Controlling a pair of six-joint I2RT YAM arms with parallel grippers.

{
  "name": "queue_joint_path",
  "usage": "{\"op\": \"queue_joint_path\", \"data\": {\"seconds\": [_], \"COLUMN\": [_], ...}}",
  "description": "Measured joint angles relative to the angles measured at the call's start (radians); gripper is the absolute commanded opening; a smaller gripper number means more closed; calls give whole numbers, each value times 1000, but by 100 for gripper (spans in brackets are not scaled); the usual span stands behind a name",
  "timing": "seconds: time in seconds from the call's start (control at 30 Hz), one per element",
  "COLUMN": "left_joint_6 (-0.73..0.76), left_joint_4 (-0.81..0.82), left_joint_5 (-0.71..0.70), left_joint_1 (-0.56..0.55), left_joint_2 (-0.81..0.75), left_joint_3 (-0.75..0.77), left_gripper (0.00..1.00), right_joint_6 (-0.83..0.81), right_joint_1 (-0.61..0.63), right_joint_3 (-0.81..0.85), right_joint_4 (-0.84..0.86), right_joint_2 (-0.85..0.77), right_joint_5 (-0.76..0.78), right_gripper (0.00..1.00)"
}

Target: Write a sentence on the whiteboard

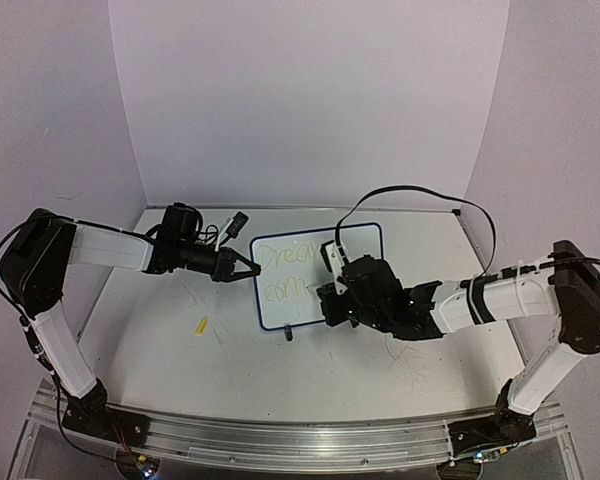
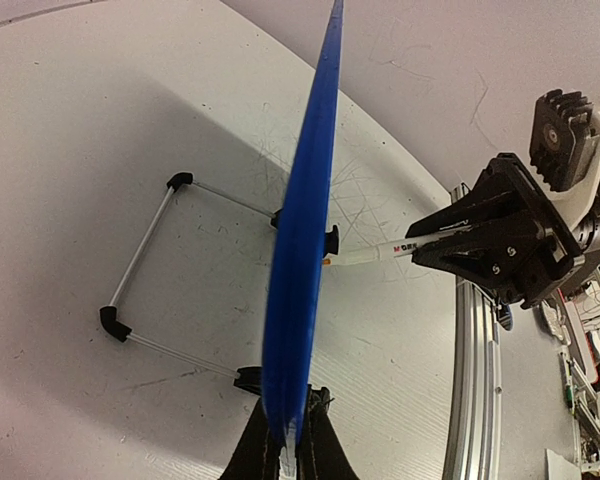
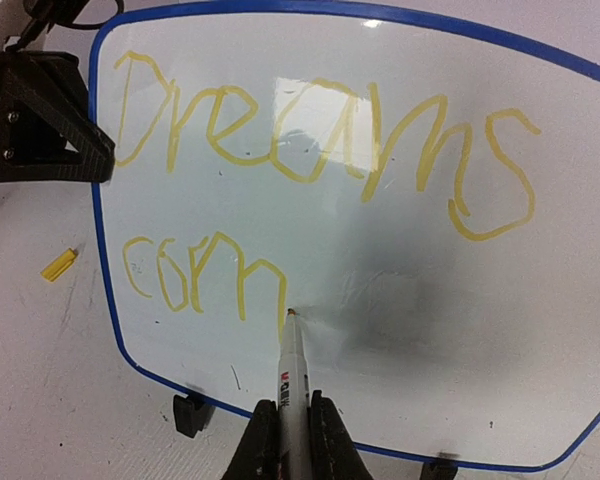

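The left pincer [image 2: 288, 448] is pinching the whiteboard [image 2: 305, 250] rim, bracing it; the right pincer [image 3: 292, 428], bottom centre, is pinching the marker [image 3: 291, 365], extending the sentence [image 3: 320, 130].

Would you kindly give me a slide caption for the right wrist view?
Right end effector presses a marker to the whiteboard, the yellow sentence unfinished at "Dreams com".

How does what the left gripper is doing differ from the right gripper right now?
The left gripper is clamped on the edge of the whiteboard; the right gripper is clamped on a marker. The left meets the board edge-on, while the right faces its front, marker tip on the surface by the short second line. Both are shut.
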Motion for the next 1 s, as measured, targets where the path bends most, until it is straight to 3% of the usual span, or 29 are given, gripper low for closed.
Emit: {"op": "queue_joint_path", "data": {"seconds": [1.0], "left_joint_6": [0], "left_joint_4": [-1], "left_joint_5": [-3], "left_joint_1": [0], "left_joint_2": [0], "left_joint_3": [0], "left_gripper": [0], "right_joint_6": [54], "right_joint_1": [1], "right_joint_3": [3], "right_joint_4": [-34], "right_joint_2": [-17], "right_joint_5": [124], "right_gripper": [0]}}
